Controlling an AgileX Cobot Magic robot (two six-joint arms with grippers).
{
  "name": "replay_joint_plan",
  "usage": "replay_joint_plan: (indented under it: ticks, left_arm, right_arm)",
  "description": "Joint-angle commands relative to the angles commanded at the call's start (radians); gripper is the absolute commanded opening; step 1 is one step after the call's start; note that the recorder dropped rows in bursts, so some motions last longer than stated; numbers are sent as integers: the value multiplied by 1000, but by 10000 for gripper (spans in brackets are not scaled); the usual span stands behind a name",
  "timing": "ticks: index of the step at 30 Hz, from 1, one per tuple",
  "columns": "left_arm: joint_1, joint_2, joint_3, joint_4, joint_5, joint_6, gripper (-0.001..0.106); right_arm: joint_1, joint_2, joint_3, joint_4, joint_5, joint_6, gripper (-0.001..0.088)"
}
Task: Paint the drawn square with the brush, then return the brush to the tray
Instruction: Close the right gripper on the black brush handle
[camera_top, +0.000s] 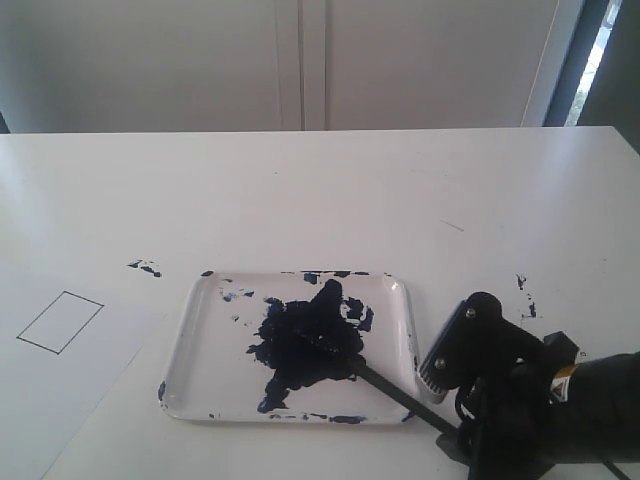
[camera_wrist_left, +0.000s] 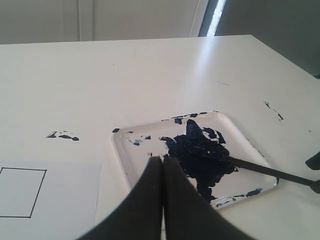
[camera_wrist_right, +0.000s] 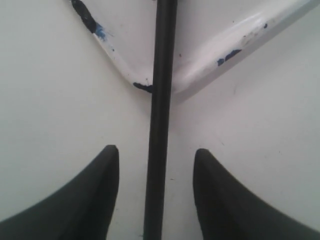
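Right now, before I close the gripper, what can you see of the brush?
The brush is a long, thin, matte black stick. Its tip lies buried in the navy paint blot inside the tray. The handle slants out across the tray's near right corner, apparently resting on the rim. The open right gripper straddles the handle, with its fingers clear on both sides.

1. White worktop (camera_top: 330, 190) — the tray (camera_top: 212, 345) sits near the front, about centre.
2. A paper sheet (camera_top: 90, 385) bearing the drawn square (camera_top: 60, 322) lies near left.
3. Dark paint specks (camera_top: 146, 266) dot it — left and right of the tray.
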Motion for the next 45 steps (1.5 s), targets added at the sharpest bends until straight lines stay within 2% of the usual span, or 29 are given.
replay_joint_plan:
  ticks: [22, 28, 32, 45]
  left_arm:
    - [0, 0, 0, 0, 0, 0, 0]
    - [0, 0, 0, 0, 0, 0, 0]
    - [0, 0, 0, 0, 0, 0, 0]
    - [0, 0, 0, 0, 0, 0, 0]
  right_arm:
    - [0, 0, 67, 2, -64, 0, 441]
    - [0, 0, 67, 4, -73, 0, 335]
    - [0, 0, 67, 4, -73, 0, 300]
    - [-2, 0, 67, 4, -73, 0, 297]
